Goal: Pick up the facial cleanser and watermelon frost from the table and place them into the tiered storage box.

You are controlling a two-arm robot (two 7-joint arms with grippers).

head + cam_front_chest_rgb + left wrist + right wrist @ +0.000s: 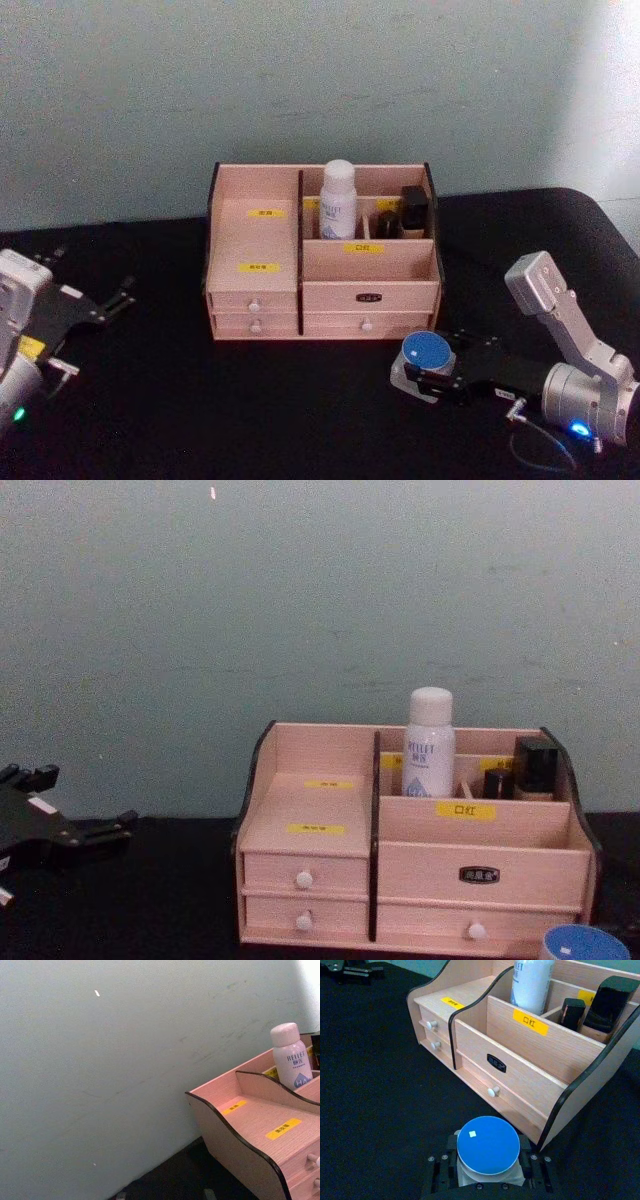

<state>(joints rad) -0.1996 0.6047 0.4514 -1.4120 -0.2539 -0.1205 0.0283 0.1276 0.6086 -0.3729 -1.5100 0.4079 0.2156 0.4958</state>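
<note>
The black right pincer [428,362] sits on a silver-grey arm [575,385] with a blue lamp [578,430] (thin cable [545,457] looping below).

The chest view's bottom edge cuts off most of the watermelon frost [583,944].

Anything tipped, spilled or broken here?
Nothing stands out. Facial cleanser upright in the tiered storage box; watermelon frost, lid on, upright in the right end effector by the box's front corner. Left end effector parked left.

Cleanser [338,200] upright in box [255,235] (frost [427,352] outside)
</note>
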